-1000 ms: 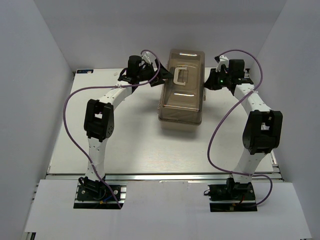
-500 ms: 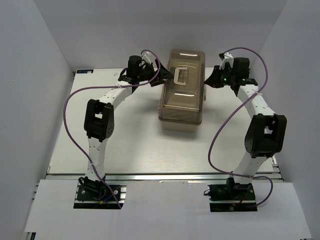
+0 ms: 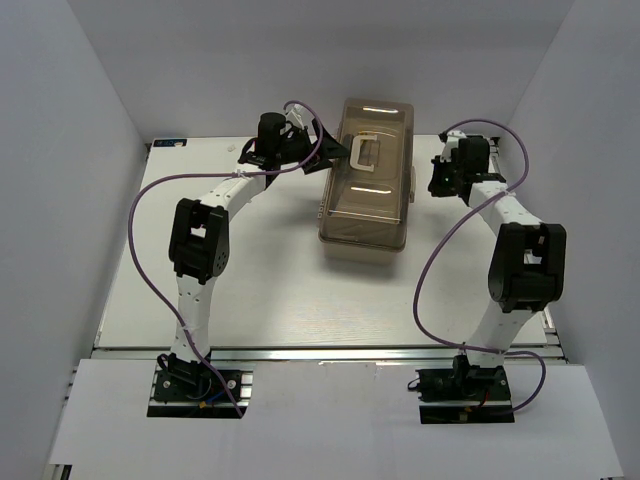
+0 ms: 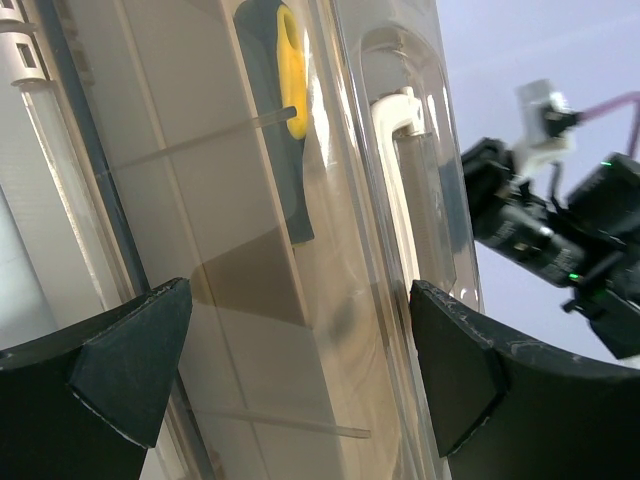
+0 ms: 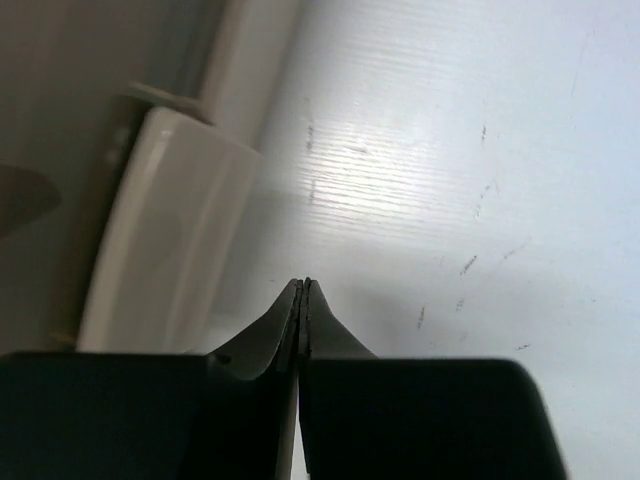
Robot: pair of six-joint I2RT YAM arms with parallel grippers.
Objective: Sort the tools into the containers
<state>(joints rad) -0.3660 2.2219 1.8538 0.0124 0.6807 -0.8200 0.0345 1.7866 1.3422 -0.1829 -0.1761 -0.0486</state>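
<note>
Above table, left jaws gape at toolbox, right jaws closed.

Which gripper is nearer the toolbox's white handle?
Left. The left gripper is open at the left edge of the lid, level with the handle. The right gripper is shut, off the toolbox's right side over the table, farther away.
</note>
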